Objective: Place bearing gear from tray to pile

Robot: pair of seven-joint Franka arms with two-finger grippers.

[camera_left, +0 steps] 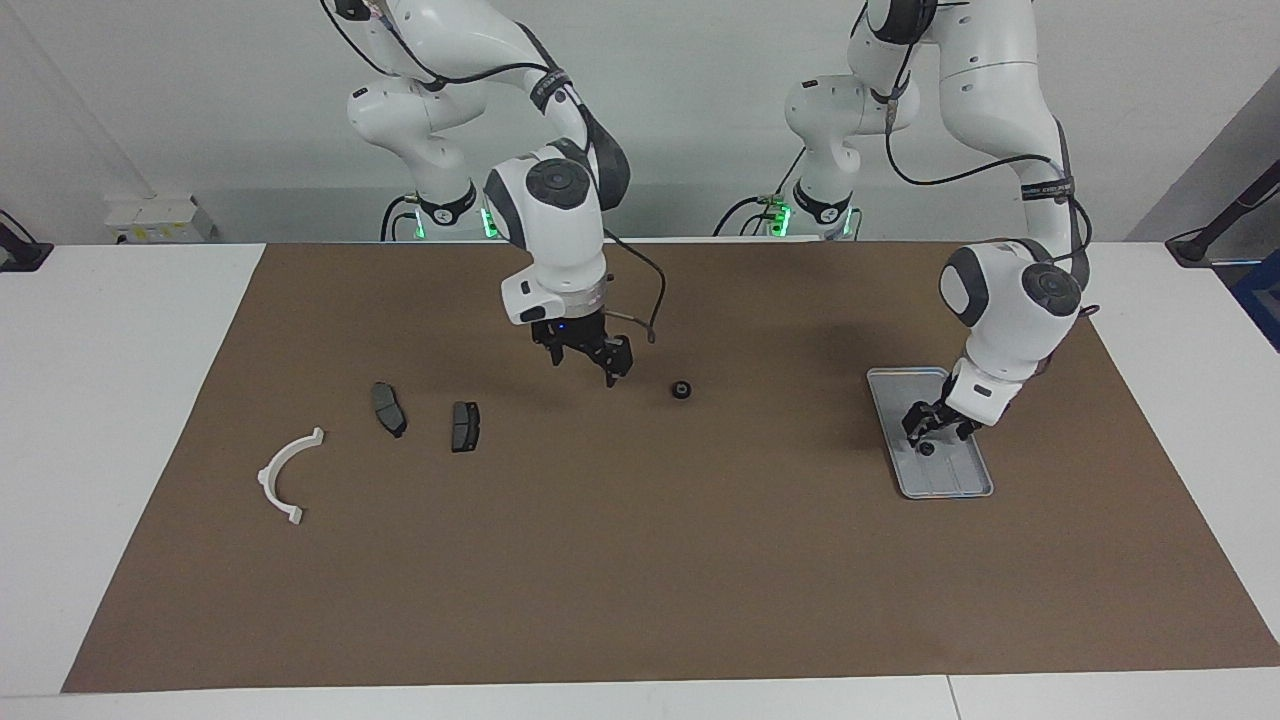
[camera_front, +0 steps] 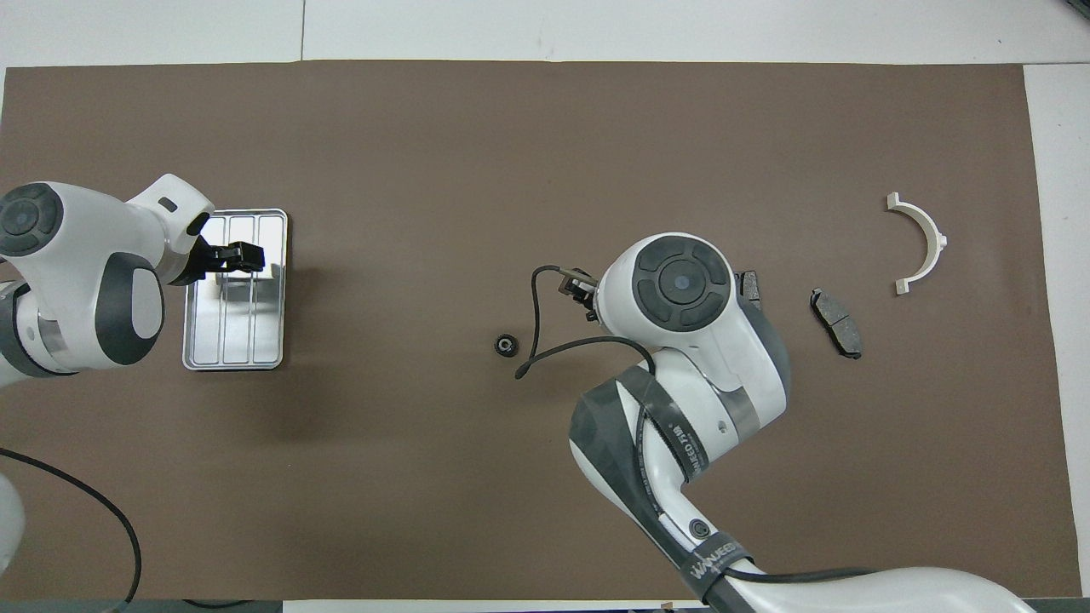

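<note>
1. Two gears are seen: the tray gear sits in the tray, at the mat's 9 o'clock seen from overhead; the loose gear lies mid-mat.
2. The left gripper is held wide, low over the tray gear.
3. The right gripper is held wide over the mat, with the pads toward 3 o'clock.

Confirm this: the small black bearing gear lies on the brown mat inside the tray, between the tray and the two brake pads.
Not quite. The bearing gear lies on the bare brown mat, outside the tray, between it and the brake pads; the facing view shows it.
</note>
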